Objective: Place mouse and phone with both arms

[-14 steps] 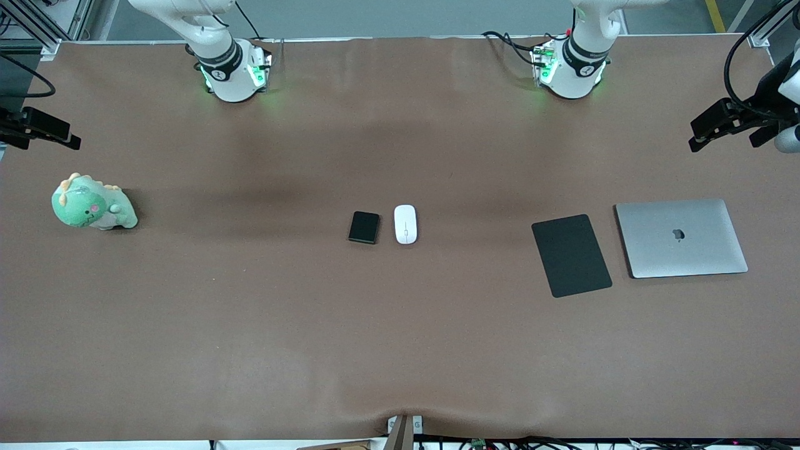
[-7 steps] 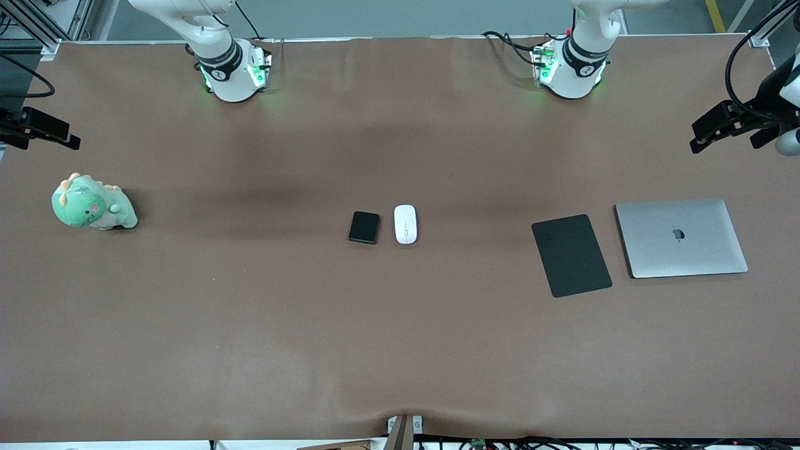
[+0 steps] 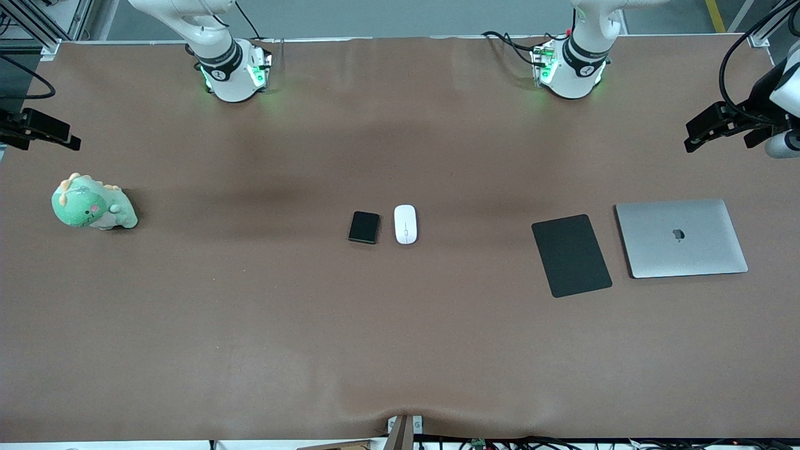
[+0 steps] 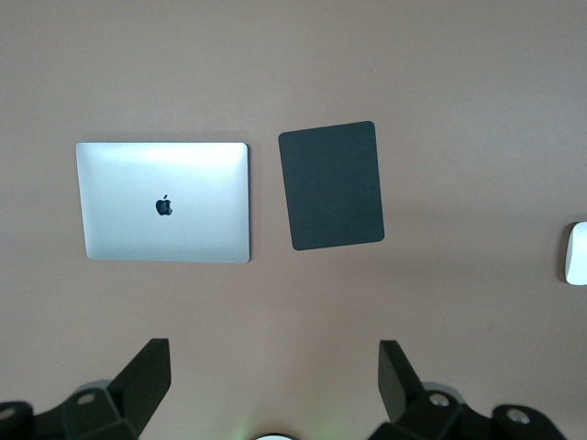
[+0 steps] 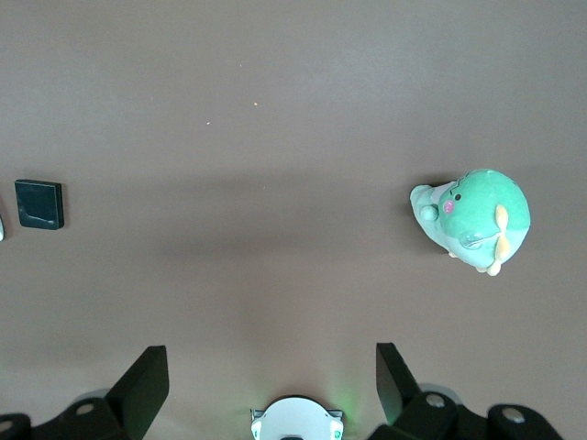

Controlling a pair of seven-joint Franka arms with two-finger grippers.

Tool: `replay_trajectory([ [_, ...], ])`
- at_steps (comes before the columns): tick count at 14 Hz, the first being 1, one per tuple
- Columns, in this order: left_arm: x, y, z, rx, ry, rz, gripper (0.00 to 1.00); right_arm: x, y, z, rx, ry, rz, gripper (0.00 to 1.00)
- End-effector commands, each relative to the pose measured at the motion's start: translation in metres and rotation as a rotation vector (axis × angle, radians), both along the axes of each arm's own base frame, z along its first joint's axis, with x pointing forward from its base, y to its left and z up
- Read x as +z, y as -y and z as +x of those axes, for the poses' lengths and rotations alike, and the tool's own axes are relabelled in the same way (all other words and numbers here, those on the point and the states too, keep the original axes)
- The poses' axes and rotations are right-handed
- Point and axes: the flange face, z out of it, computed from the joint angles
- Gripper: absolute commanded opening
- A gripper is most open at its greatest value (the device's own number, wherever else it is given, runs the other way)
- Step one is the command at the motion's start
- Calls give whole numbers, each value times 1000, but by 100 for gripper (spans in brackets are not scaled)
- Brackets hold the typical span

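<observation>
The white mouse [image 3: 405,224] and the black phone [image 3: 364,227] lie side by side at the table's middle, the phone toward the right arm's end. The mouse's edge shows in the left wrist view [image 4: 576,254], and the phone shows in the right wrist view [image 5: 39,203]. My left gripper [image 4: 273,385] is open and empty, high over the table near its base, with the mouse pad and laptop below it. My right gripper [image 5: 271,385] is open and empty, high over the table near its own base. Both hands show in the front view, as do the bases [image 3: 234,69] [image 3: 572,69].
A matte black mouse pad [image 3: 570,255] and a closed silver laptop [image 3: 680,237] lie toward the left arm's end. A green plush dinosaur [image 3: 92,204] sits toward the right arm's end. My black grippers jut in at both table ends.
My left gripper has shifted slightly. Nothing else has visibly moved.
</observation>
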Motion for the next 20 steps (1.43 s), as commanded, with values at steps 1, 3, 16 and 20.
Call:
replay_trajectory([
  [1, -9, 20, 10, -19, 9, -10, 100, 1, 3, 4, 2, -5, 14, 100],
  [3, -25, 50, 21, -32, 19, -18, 100, 1, 4, 4, 2, -6, 14, 100],
  [16, -230, 312, 28, 3, 11, -74, 100, 1, 4, 6, 4, -6, 14, 100],
  [20, -295, 368, 15, 22, 20, -92, 100, -6, 5, 9, 3, -17, 13, 100],
])
